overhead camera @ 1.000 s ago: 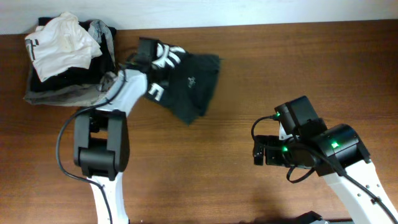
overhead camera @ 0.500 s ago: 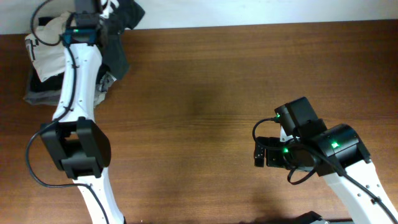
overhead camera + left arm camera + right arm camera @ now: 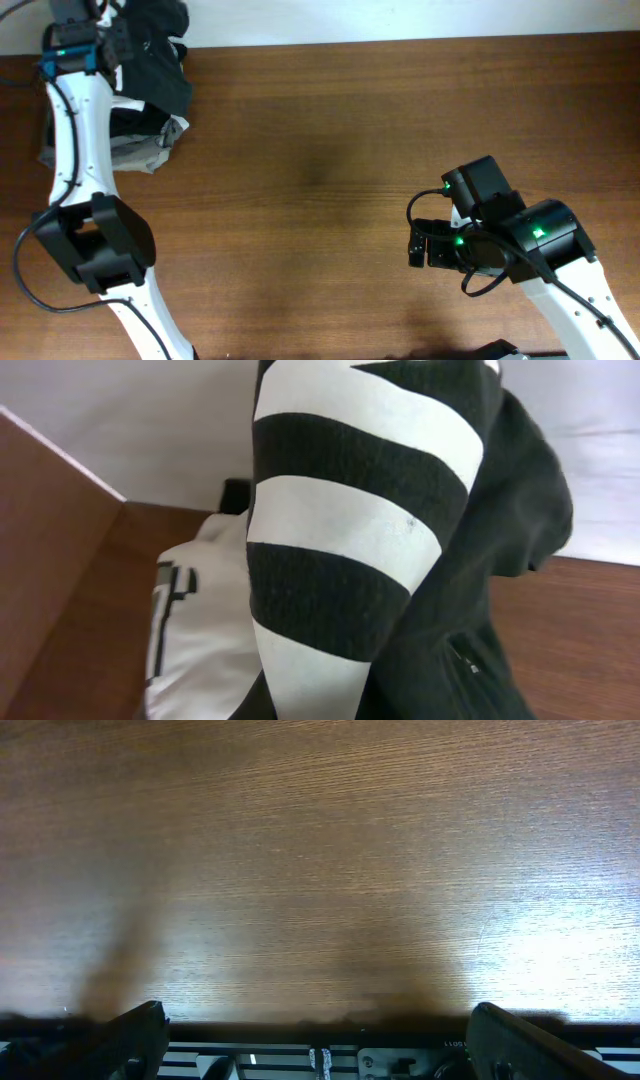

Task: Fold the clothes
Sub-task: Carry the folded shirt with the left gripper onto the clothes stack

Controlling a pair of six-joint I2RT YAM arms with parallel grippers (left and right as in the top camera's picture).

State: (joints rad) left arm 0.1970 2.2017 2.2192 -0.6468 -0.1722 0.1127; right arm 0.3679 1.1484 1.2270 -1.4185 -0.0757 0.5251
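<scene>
From above, the left gripper (image 3: pixel 116 32) is up in the far left corner of the table (image 3: pixel 330 150), closed on a bunched fold of the black T-shirt (image 3: pixel 158 55). The shirt hangs from it in a dark clump, over the pile of other garments (image 3: pixel 142 150) and partly off the back edge. To my eye the step is laying the shirt on the pile. To do that well, it should be carried high enough not to drag the pile along, then lowered onto it so the loose end lands first and the cloth lays itself out. The right gripper (image 3: pixel 414 246) hovers well apart, over bare wood on the right, jaws wide and holding nothing. It looks set to stay idle while the left gripper lays the shirt down.

The left wrist view is nearly filled by the shirt, with broad white bands across black fabric hanging straight down in front of the camera. The fingers themselves are hidden behind the cloth, so the shirt sits right at the jaws. Below it lies a white garment (image 3: pixel 200 630), with the pale wall (image 3: pixel 120 420) behind.

The right wrist view shows the table's edge and a metal frame between the two spread fingertips (image 3: pixel 140 1020), with bare wood beyond. There is no fabric near these jaws.
</scene>
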